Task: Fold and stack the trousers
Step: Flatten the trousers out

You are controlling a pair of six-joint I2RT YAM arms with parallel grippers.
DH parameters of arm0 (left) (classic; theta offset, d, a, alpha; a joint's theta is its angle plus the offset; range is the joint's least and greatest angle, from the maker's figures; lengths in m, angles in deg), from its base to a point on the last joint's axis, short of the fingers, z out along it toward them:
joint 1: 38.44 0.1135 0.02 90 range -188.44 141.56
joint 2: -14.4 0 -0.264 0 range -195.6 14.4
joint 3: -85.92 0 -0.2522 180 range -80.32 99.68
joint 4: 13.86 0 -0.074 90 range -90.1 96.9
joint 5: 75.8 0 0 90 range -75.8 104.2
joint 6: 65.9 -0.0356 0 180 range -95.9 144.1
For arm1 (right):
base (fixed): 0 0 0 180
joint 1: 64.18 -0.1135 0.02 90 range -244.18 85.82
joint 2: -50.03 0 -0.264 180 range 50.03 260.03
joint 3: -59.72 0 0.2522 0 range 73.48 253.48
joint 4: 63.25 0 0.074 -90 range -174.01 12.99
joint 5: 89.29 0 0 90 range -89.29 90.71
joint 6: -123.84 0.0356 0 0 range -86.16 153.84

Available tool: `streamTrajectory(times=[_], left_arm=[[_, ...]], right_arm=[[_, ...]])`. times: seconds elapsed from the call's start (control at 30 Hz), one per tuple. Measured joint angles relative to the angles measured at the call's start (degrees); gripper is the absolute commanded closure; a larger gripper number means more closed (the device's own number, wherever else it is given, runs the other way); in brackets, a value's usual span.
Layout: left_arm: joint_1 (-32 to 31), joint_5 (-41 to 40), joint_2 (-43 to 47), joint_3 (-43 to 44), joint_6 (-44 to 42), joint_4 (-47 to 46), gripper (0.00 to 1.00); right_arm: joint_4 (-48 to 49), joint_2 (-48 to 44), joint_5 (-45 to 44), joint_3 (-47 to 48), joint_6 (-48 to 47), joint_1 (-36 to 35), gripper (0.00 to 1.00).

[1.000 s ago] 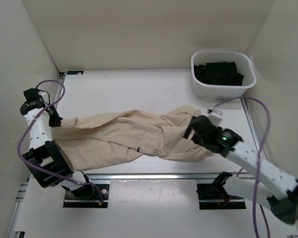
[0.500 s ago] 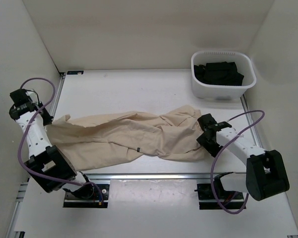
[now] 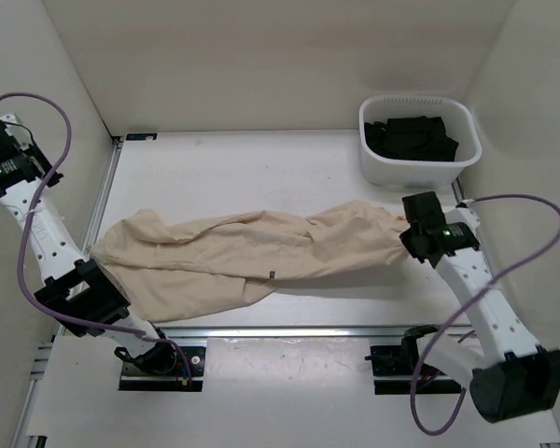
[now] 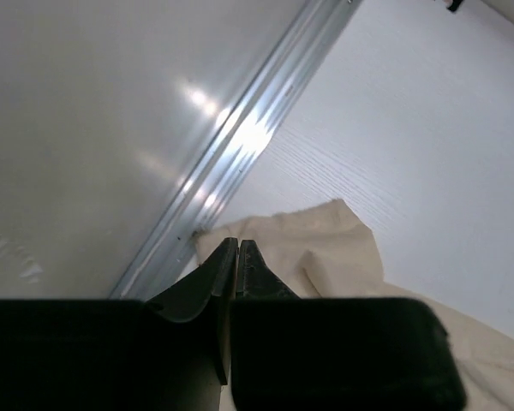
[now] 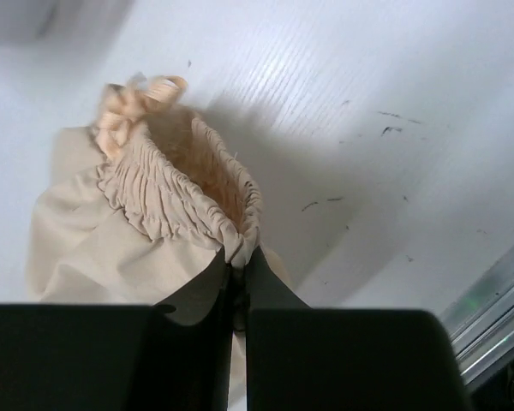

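Note:
The beige trousers (image 3: 252,257) lie stretched left to right across the white table. My right gripper (image 3: 413,238) is at their right end, shut on the gathered elastic waistband (image 5: 180,205), which bunches just above the fingertips of the right gripper (image 5: 238,257). My left gripper (image 3: 5,159) is raised high by the left wall, well apart from the cloth. Seen from its own wrist, the left gripper (image 4: 237,244) is shut with nothing between its fingers. The trousers' leg end (image 4: 325,248) lies far below it on the table.
A white tub (image 3: 415,173) holding dark clothes (image 3: 413,135) stands at the back right, just behind my right arm. An aluminium rail (image 4: 240,145) runs along the table's left edge at the foot of the wall. Walls enclose the table on three sides.
The right gripper closed on the waistband and drew it rightward, pulling the trousers out straighter. The left arm rose up and to the left, away from the leg end.

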Motion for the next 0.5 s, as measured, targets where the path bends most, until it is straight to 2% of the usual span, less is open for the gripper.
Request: streamTrajectory(times=[0.07, 0.13, 0.17, 0.27, 0.43, 0.5], left_arm=[[1.4, -0.5, 0.1, 0.6, 0.0, -0.4, 0.82], [2.4, -0.6, 0.2, -0.4, 0.0, -0.5, 0.76], [2.8, -0.6, 0.2, -1.5, -0.1, -0.3, 0.56], [2.5, -0.3, 0.0, -6.8, -0.2, 0.8, 0.34], [0.3, 1.1, -2.7, -15.4, -0.2, 3.1, 0.25], [-0.4, 1.5, -5.1, -17.5, -0.2, 3.1, 0.25]], right_arm=[[-1.4, -5.1, -1.4, 0.8, 1.4, 0.6, 1.00], [-3.6, -9.0, -1.9, -1.4, 2.5, 0.9, 1.00], [-4.7, -10.5, -1.9, -3.5, 3.0, 0.9, 1.00], [-8.0, -10.4, -1.0, -9.2, 4.1, 1.0, 0.99], [-8.3, -8.2, 0.9, -13.9, 4.7, 1.0, 0.98], [-7.8, -8.0, 1.2, -14.2, 4.6, 1.0, 0.98]])
